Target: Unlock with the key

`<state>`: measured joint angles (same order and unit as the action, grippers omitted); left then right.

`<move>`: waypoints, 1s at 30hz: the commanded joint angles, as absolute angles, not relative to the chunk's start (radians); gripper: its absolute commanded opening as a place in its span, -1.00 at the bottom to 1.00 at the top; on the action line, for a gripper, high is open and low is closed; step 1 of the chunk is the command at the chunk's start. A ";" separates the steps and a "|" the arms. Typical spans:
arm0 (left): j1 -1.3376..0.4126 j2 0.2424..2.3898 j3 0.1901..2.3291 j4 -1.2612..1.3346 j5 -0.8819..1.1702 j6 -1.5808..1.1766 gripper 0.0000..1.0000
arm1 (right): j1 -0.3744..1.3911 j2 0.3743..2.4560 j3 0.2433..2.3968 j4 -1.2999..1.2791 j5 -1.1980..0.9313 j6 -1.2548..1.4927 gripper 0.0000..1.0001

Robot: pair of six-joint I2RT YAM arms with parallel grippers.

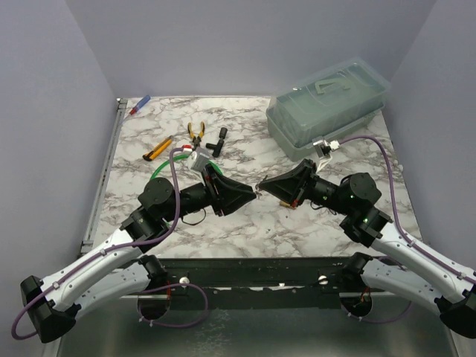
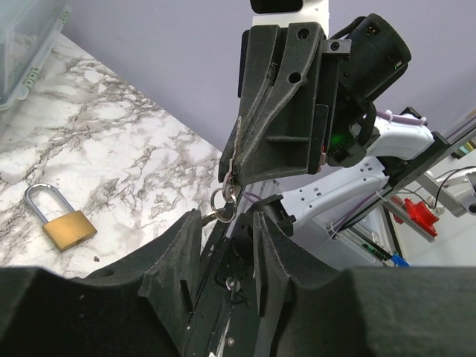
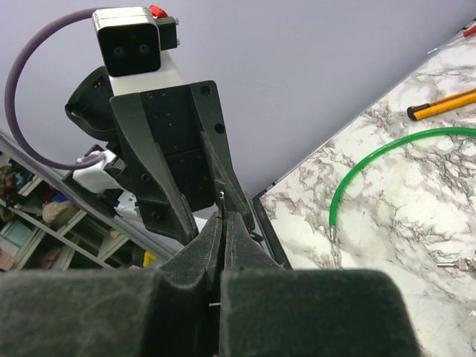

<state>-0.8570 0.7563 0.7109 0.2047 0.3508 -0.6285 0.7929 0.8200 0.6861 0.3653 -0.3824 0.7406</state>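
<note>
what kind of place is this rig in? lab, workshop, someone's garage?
Most likely a robotics lab test cell: a marble-pattern tabletop boxed in by plain lavender panels, a brass padlock and pliers laid out as props, cluttered shelving beyond the edge.

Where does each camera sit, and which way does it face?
Top external: above and behind the bases, facing down on the marble table; both arms show.
Left wrist: on the left arm, facing the right gripper pinching a metal ring, and the padlock; own fingers below.
Right wrist: facing the left gripper and green cord; own shut fingers below.
Both wrist views share the meeting fingertips.
</note>
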 commanded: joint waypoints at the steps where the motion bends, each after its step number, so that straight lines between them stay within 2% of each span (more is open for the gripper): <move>1: -0.850 0.767 0.718 0.225 0.338 -0.616 -0.26 | 0.799 0.826 0.710 0.383 -0.410 0.746 -0.99; 19: -0.849 0.807 0.718 0.283 0.344 -0.640 -0.28 | 0.799 0.851 0.703 0.408 -0.440 0.758 -0.99; 26: -0.846 0.820 0.719 0.294 0.341 -0.649 -0.66 | 0.799 0.856 0.698 0.416 -0.451 0.764 -0.99; 29: -0.843 0.822 0.720 0.296 0.340 -0.653 -0.98 | 0.799 0.858 0.695 0.418 -0.458 0.767 -0.99; 30: -0.842 0.821 0.719 0.296 0.339 -0.655 -1.00 | 0.799 0.858 0.694 0.420 -0.461 0.768 -0.99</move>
